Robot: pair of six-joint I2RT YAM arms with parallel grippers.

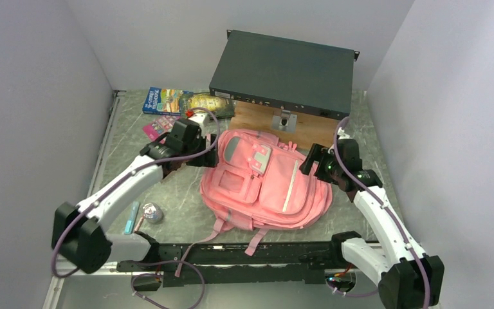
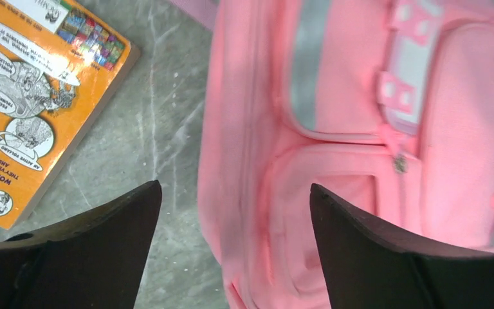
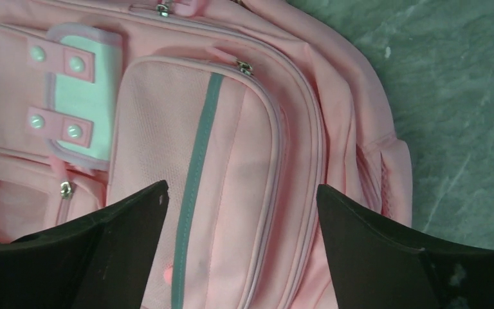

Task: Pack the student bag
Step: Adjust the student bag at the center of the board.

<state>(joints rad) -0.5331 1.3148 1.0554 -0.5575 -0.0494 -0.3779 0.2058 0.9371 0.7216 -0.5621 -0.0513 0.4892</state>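
Pink student bag (image 1: 264,183) lies flat below me — left pincer (image 2: 235,185) above its side edge, right pincer (image 3: 241,185) above its front pocket — both gaping wide, holding nothing.

Wide-spread left end effector (image 2: 235,185) hovers over student bag (image 2: 360,129) beside orange book (image 2: 35,103).

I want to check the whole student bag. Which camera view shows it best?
The top external view: it shows the whole student bag, lying flat, front up. The left wrist view shows only one edge and the small pockets; the right wrist view shows only the striped pocket and one side.
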